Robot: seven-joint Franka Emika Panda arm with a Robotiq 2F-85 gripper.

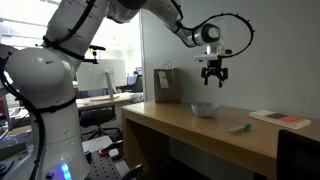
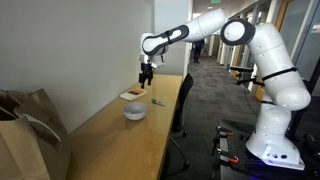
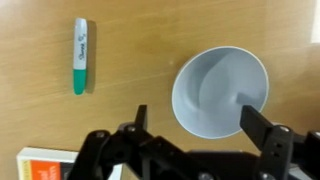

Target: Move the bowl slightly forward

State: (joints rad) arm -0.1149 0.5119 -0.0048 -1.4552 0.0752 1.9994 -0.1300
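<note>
The bowl is small, round and pale grey-white. It sits upright and empty on the wooden table in both exterior views (image 1: 204, 109) (image 2: 134, 112). In the wrist view the bowl (image 3: 220, 92) lies straight below the camera, between and beyond the fingers. My gripper (image 1: 212, 80) (image 2: 146, 82) (image 3: 200, 125) hangs well above the table, above and a little beyond the bowl. Its fingers are spread wide and hold nothing.
A green marker (image 3: 80, 56) (image 1: 240, 128) (image 2: 157, 101) lies on the table near the bowl. A flat book-like slab (image 1: 280, 119) (image 2: 131, 95) (image 3: 45, 165) lies beyond it. A brown paper bag (image 1: 167, 85) (image 2: 30, 130) stands at the table's other end. A wall runs along the table.
</note>
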